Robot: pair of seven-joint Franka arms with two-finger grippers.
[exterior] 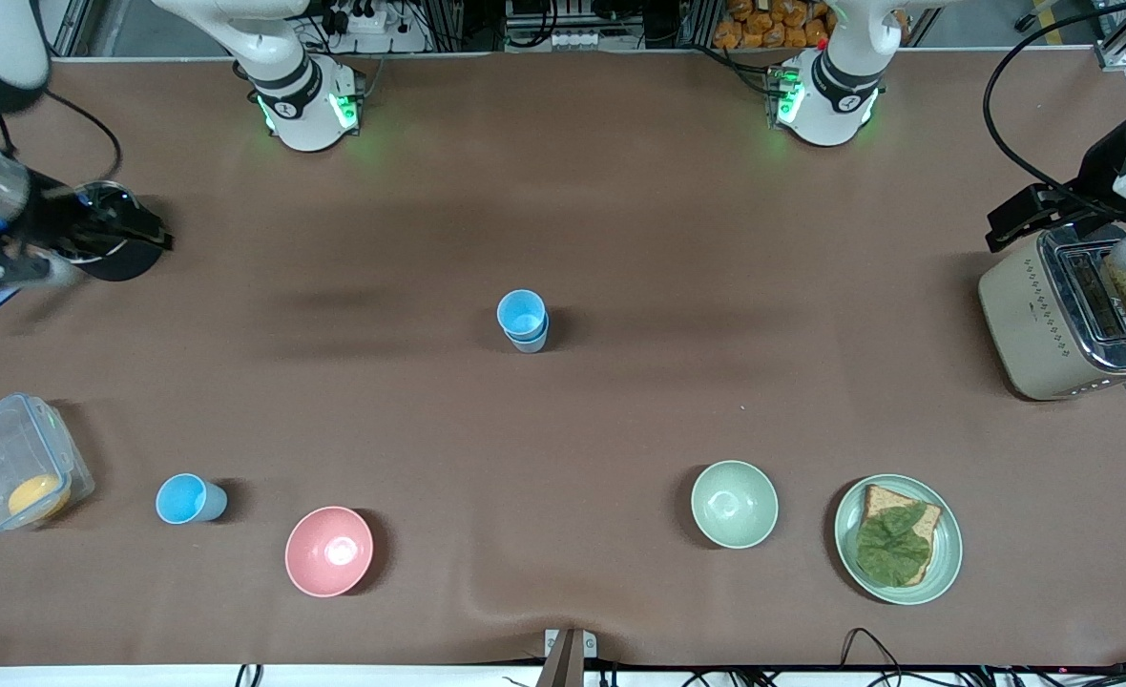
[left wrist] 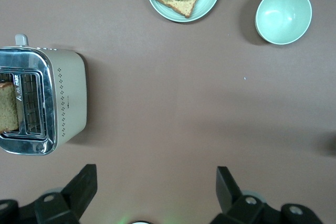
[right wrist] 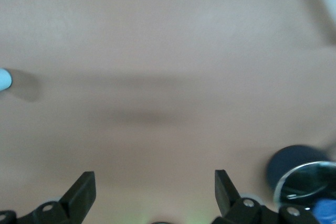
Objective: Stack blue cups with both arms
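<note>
A stack of blue cups (exterior: 523, 321), a bright one nested in a paler grey-blue one, stands at the table's middle; its edge shows in the right wrist view (right wrist: 3, 79). A single bright blue cup (exterior: 190, 499) sits nearer the front camera toward the right arm's end, beside the pink bowl (exterior: 329, 551). My right gripper (exterior: 146, 235) (right wrist: 155, 183) is open and empty, high over the right arm's end of the table. My left gripper (exterior: 1006, 226) (left wrist: 156, 181) is open and empty, high over the table beside the toaster (exterior: 1071, 315).
A pale green bowl (exterior: 734, 504) (left wrist: 283, 15) and a green plate (exterior: 945, 563) (left wrist: 210, 1) with toast and lettuce lie near the front. A clear container (exterior: 11, 474) sits at the right arm's end. A dark round object (exterior: 114, 265) (right wrist: 296, 169) lies under the right gripper.
</note>
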